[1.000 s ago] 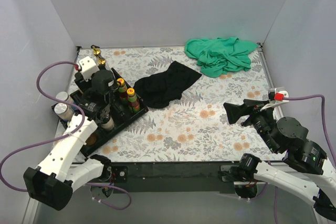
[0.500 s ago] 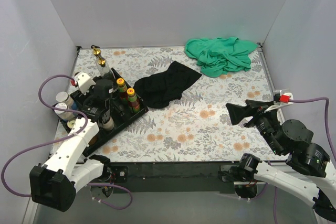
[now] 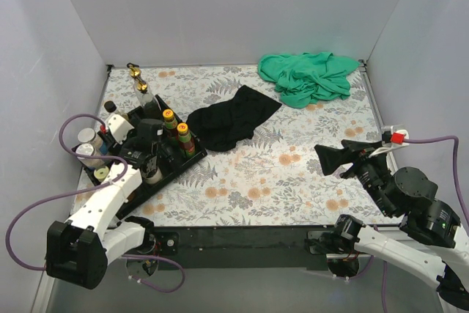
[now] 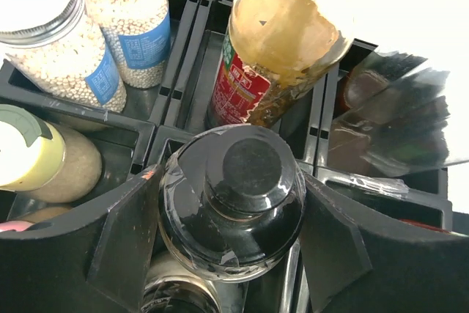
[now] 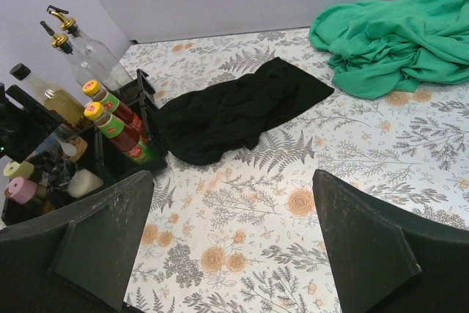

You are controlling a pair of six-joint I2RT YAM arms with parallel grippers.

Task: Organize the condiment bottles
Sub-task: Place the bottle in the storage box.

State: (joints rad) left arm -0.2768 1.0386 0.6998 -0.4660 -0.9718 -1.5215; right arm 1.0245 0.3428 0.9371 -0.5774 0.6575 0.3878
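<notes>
Left arm (image 3: pixel 102 203) was stretched forward, left gripper (image 4: pixel 231 207) pointing down, jaws parted, grip unclear tbh. Right arm (image 3: pixel 410 196) sat low, right gripper (image 5: pixel 233 181) wide open, holding nothing.

In the left wrist view the dark black-capped bottle (image 4: pixel 245 170) shows only its cap and shoulders. Its lower body is hidden between the fingers (image 4: pixel 124 247) of the left gripper (image 4: pixel 233 188). Two grey-lidded jars (image 4: pixel 51 56) are cut off by the top edge, and the yellow-lidded shaker (image 4: pixel 33 159) by the left edge. The clear bottle (image 4: pixel 396 119) at the right is blurred. From above, the left arm (image 3: pixel 102 203) covers part of the tray (image 3: pixel 170 174).
</notes>
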